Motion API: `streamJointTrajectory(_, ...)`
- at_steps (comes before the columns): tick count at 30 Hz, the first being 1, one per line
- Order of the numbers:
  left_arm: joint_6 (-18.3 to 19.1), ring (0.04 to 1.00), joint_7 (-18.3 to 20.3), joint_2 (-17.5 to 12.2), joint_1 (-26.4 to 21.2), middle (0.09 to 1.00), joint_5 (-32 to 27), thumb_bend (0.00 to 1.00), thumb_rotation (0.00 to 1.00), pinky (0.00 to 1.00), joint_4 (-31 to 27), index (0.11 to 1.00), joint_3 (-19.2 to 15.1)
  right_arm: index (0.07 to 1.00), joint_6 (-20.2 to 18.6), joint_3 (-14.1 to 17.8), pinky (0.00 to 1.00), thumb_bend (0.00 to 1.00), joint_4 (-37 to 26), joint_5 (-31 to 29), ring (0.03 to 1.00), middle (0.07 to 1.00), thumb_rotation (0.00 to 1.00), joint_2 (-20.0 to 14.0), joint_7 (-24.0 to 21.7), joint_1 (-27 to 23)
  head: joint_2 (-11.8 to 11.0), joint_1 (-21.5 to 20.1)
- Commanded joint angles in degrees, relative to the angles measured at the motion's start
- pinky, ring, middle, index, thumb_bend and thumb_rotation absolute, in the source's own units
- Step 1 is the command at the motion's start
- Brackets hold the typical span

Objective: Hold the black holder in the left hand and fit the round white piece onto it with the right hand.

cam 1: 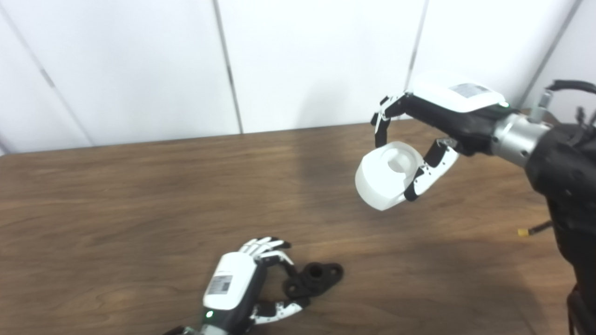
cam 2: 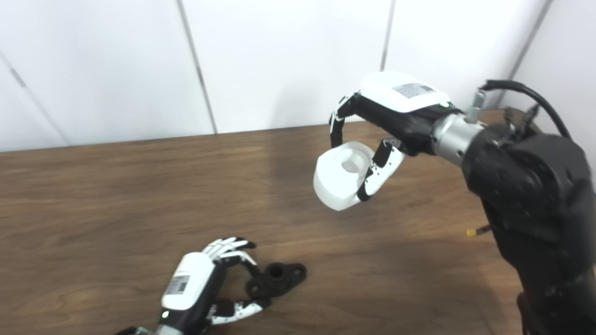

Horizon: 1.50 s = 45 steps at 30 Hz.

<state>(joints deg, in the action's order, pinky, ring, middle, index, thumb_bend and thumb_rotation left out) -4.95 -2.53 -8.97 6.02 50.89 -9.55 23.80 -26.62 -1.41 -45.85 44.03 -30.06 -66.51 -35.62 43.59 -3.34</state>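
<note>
Item one, the largest: we record a brown wood-grain table (cam 1: 139, 195) filling the lower part of both views, backed by a wall of white panels (cam 1: 139, 65) with thin grey seams. Item two: we list the right arm (cam 2: 526, 186), black-sleeved with a silver wrist collar, entering from the right side and reaching leftward well above the tabletop. Item three: the right hand (cam 1: 421, 139), white-backed with black fingers, is clamped on the round white piece (cam 1: 386, 179); we see its fingers hooked over the far rim and the thumb pressed along the near side. The piece is held in the air, tilted, its recessed face with a central hole turned upward toward the cameras; it hangs clear of the table, up and to the right of the holder and well apart from it. Item four: the left hand (cam 1: 244, 284), low at the bottom edge, rests at the table surface with its fingers curled around the left end of the black holder (cam 1: 314, 278), thumb beneath and fingertips above. Item five: the black holder, a small flanged part with a raised round socket, lies on the table under that grasp. Item six, smallest: a little yellow connector (cam 1: 524, 231) on a dark lead near the right edge.
</note>
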Motion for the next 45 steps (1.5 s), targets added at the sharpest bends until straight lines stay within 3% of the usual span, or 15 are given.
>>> streamJointTrajectory(1,1.29,0.866,1.87,0.3,0.43,0.803,1.93,0.52,0.05,0.88,2.4,0.487,1.74,0.482,-0.3,1.77,0.88,0.52,-2.18,0.09,0.876,0.774,0.14,0.7,-5.96,-3.1,0.42,0.11)
streamJointTrajectory(11,2.51,0.873,2.03,0.52,-0.24,0.804,1.81,0.52,0.04,0.88,1.77,0.487,2.47,0.482,-0.3,1.73,0.91,0.52,-6.49,0.67,0.889,0.784,0.13,4.72,-6.24,-0.95,2.53,0.2)
streamJointTrajectory(15,3.11,0.876,2.55,0.23,-0.41,0.805,1.51,0.52,0.04,0.88,1.03,0.487,2.55,0.483,-0.31,-0.27,0.98,0.52,-7.55,0.95,0.895,0.786,0.13,4.29,-6.25,-0.27,3.54,-0.6)
streamJointTrajectory(22,3.39,0.871,3.06,-0.05,-0.46,0.801,1.25,0.52,0.05,0.88,0.0,0.486,2.36,0.483,-0.31,-2.63,1.0,0.52,-8.05,1.65,0.909,0.793,0.13,5.27,-6.25,0.93,5.15,-1.61)
streamJointTrajectory(35,4.24,0.868,4.29,-0.56,-0.61,0.803,0.98,0.52,0.05,0.88,-1.23,0.486,2.41,0.484,-0.28,-5.91,1.0,0.52,-6.01,3.71,0.918,0.802,0.13,6.98,-6.18,4.26,6.19,-2.45)
streamJointTrajectory(45,4.71,0.867,4.63,-0.51,-0.69,0.802,1.0,0.52,0.05,0.88,-1.58,0.486,2.51,0.483,-0.2,-9.07,1.0,0.52,-4.2,4.55,0.9,0.786,0.14,6.3,-4.45,6.35,6.39,-2.49)
